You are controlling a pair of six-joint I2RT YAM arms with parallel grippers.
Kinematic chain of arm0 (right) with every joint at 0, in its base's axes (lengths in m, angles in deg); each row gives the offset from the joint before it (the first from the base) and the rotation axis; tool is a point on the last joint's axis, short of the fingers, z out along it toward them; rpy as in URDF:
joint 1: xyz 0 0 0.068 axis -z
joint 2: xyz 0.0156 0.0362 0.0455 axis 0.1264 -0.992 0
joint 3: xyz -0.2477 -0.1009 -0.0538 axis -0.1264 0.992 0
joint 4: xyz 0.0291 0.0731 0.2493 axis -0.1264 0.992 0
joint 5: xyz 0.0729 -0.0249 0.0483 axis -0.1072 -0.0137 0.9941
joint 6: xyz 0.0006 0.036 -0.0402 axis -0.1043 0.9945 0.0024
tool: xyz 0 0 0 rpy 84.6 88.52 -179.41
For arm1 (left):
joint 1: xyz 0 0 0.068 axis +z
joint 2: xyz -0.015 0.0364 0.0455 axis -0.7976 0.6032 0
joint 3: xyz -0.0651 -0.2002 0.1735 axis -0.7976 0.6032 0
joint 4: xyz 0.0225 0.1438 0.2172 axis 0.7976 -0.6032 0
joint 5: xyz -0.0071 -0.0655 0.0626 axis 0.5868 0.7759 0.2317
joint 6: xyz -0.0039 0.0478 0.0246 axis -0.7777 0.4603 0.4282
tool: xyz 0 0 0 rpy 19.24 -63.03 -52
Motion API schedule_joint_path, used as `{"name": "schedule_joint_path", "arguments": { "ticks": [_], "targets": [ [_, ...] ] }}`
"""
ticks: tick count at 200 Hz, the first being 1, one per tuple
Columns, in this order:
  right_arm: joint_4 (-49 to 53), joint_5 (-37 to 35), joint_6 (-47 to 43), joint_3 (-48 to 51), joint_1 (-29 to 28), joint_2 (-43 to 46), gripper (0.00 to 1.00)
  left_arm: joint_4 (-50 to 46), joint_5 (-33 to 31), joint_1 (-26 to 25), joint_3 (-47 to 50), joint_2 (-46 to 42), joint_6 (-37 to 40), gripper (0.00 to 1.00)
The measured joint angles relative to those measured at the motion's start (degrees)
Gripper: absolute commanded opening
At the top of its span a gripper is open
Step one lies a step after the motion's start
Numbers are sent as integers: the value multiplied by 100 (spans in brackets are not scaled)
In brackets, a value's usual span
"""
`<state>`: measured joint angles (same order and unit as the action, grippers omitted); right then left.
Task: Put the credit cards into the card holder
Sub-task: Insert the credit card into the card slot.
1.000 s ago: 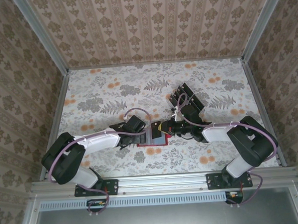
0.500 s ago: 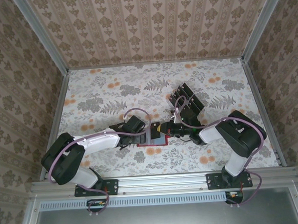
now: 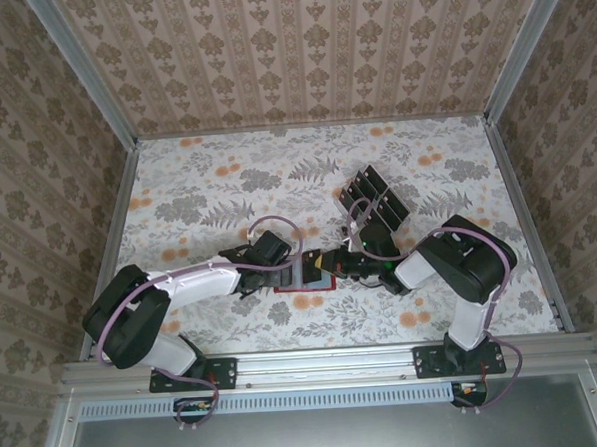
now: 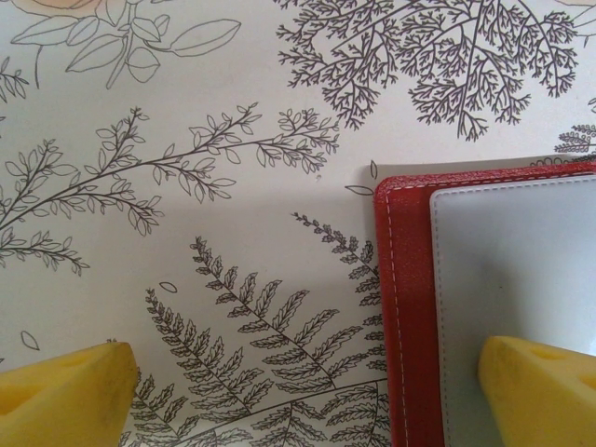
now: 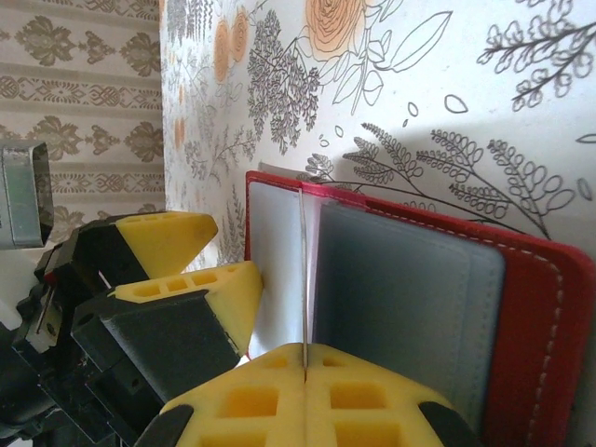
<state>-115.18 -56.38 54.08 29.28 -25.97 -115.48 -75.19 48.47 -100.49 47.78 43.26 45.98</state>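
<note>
The card holder (image 3: 315, 283), a red wallet, lies open on the floral table between both grippers. In the right wrist view its grey inner pocket (image 5: 400, 298) faces up. My right gripper (image 5: 304, 358) (image 3: 324, 261) is shut on one credit card (image 5: 304, 270), seen edge-on as a thin line standing over the wallet's pockets. My left gripper (image 4: 303, 391) (image 3: 297, 267) is open at the wallet's left side, straddling its red edge (image 4: 405, 307): one yellow fingertip (image 4: 540, 386) sits over the pale pocket, the other over the table. More black credit cards (image 3: 375, 201) stand in a rack behind.
The clear tiered rack (image 3: 362, 185) stands just behind the right arm's wrist. Patterned walls close the table in at the back and both sides. The left gripper's yellow fingers (image 5: 186, 279) sit close beside the held card.
The right arm's elbow has swung inward and its gripper has come down over the wallet with the card. The left arm has stayed still.
</note>
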Motion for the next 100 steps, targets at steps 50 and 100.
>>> {"name": "schedule_joint_path", "arguments": {
  "ticks": [50, 100],
  "targets": [
    [-195, 2, 90, 0, -50, -87, 0, 0, 0, 0, 0, 0, -20, 96],
    [-308, 2, 149, 59, -79, -118, 0, 0, 0, 0, 0, 0, -20, 96]
  ]
}}
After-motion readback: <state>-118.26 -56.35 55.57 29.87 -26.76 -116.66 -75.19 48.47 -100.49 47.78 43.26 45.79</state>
